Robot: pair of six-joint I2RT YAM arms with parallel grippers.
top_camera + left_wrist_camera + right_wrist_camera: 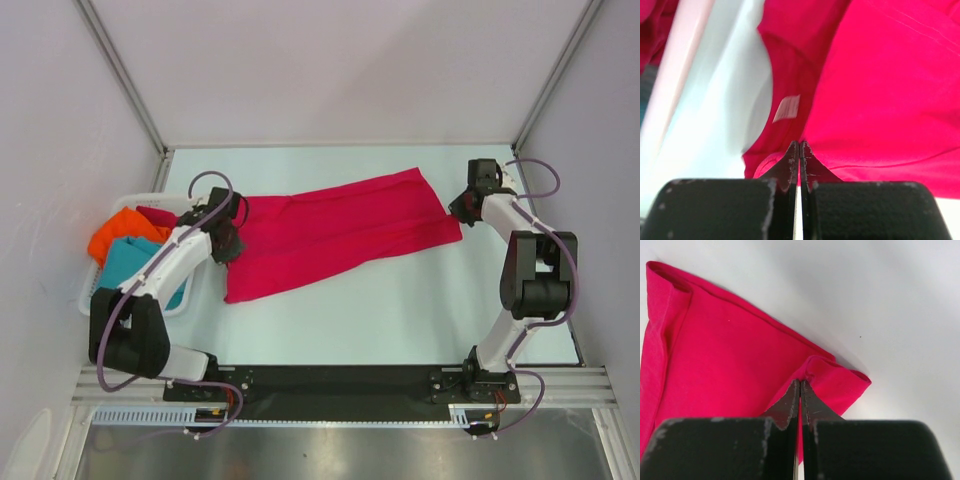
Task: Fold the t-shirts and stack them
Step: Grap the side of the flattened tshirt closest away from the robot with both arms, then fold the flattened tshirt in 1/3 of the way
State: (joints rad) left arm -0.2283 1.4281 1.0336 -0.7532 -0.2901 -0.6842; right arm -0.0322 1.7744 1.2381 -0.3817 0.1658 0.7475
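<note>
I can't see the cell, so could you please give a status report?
Shut on red t-shirt: left end effector near collar, right end effector at far corner. Shirt stretched across table. Nearby: basket at table's left edge.

- My left gripper (799, 150): jaws shut tight, tips pinching a fold of the red t-shirt (880, 100).
- Neck opening w/ white label (786, 108) just beyond tips.
- Pale worktop (715, 130) shows left of cloth; far left too blurred to tell.

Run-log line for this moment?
red t-shirt: held up at both ends | left gripper: shut on collar end | right gripper: shut on corner | basket: orange t-shirt, teal t-shirt
</note>
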